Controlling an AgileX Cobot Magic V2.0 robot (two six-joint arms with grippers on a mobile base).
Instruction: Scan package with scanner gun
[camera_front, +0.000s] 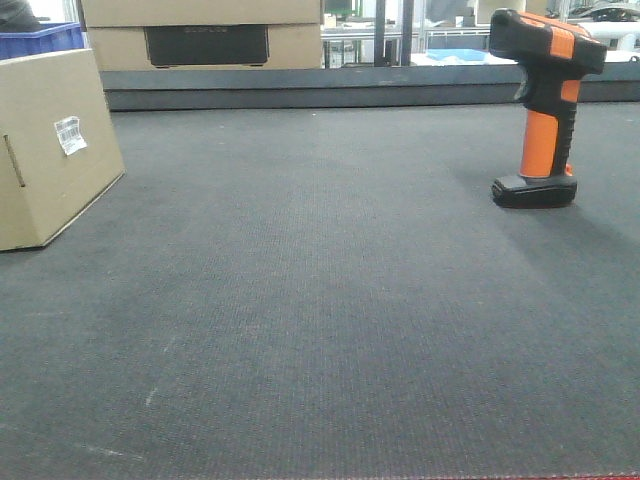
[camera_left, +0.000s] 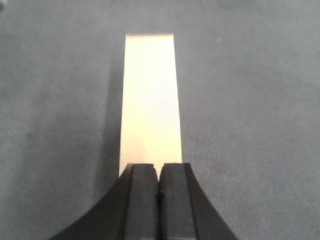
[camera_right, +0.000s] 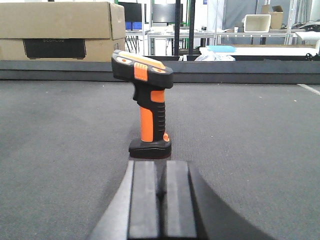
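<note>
At nine o'clock the cardboard package (camera_front: 50, 150) is cropped; the ribbed scanner gun (camera_front: 546, 125) stands at two. The left gripper (camera_left: 158, 175) and right gripper (camera_right: 161, 175) are pressed together.

In the front view the left edge cuts off the package (camera_front: 45, 150) at nine o'clock, and we cannot read its label (camera_front: 69, 134): too small. The carton (camera_front: 200, 30) at twelve o'clock runs past the top edge. From the left wrist a pale slab (camera_left: 150, 100) is washed out, its near end hidden behind the left hand (camera_left: 158, 169). The bottom edge crops the right hand (camera_right: 161, 167) at six o'clock.
</note>
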